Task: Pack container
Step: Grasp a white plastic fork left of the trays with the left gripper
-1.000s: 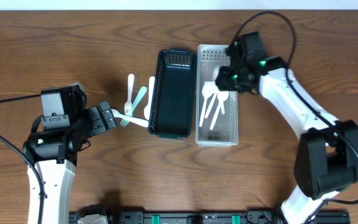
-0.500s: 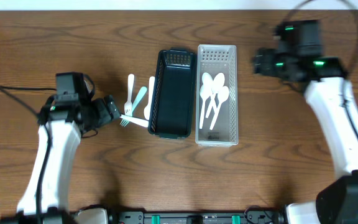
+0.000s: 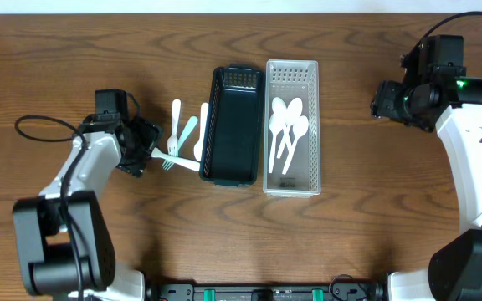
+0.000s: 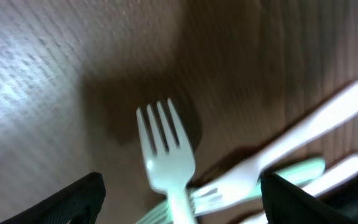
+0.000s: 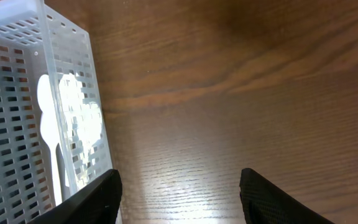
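Observation:
Several plastic forks (image 3: 187, 134) lie on the table left of an empty dark bin (image 3: 233, 125). One white fork (image 3: 176, 160) lies crosswise nearest my left gripper (image 3: 150, 151). In the left wrist view that fork (image 4: 164, 148) points tines away, and its handle runs between my open jaws (image 4: 179, 208). More white and teal handles (image 4: 297, 134) lie behind it. A white perforated basket (image 3: 294, 180) holds several white spoons (image 3: 287, 125). My right gripper (image 3: 382, 99) is open and empty over bare table right of the basket; in the right wrist view the jaws (image 5: 179, 193) are beside the basket (image 5: 17, 124).
The dark bin and the white basket stand side by side at the table's middle. The left arm's cable (image 3: 48, 124) trails over the table at the left. Bare wood lies right of the basket and along the front.
My right gripper has left the white basket and moved right, empty. My left gripper has moved down and turned toward the crosswise fork.

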`<act>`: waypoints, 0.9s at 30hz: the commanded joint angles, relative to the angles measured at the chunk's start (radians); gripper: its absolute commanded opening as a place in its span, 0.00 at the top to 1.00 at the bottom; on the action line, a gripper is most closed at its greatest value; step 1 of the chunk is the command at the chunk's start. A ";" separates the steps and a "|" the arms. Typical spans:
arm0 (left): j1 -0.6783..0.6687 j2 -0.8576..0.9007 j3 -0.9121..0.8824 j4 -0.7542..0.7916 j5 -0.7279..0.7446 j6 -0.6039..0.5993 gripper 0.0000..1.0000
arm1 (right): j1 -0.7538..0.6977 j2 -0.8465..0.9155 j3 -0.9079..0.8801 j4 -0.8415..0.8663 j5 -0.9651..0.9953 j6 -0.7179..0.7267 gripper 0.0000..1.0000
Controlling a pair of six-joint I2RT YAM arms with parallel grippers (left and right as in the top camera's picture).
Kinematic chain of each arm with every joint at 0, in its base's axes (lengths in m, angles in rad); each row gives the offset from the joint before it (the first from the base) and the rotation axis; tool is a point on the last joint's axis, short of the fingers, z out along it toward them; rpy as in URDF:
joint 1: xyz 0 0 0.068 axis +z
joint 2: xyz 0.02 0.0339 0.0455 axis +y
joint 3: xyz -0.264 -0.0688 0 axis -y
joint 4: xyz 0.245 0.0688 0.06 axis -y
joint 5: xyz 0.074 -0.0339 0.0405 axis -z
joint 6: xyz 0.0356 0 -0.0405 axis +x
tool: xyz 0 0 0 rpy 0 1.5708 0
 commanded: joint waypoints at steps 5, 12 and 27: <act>0.003 0.091 0.024 0.024 0.013 -0.121 0.30 | -0.003 0.002 0.000 -0.004 0.003 -0.018 0.37; 0.003 0.103 0.024 0.037 0.013 -0.123 0.49 | -0.003 0.002 0.000 -0.004 0.003 -0.018 0.37; 0.003 0.083 0.031 0.018 0.060 -0.039 0.87 | -0.003 0.002 0.000 -0.038 0.003 -0.018 0.43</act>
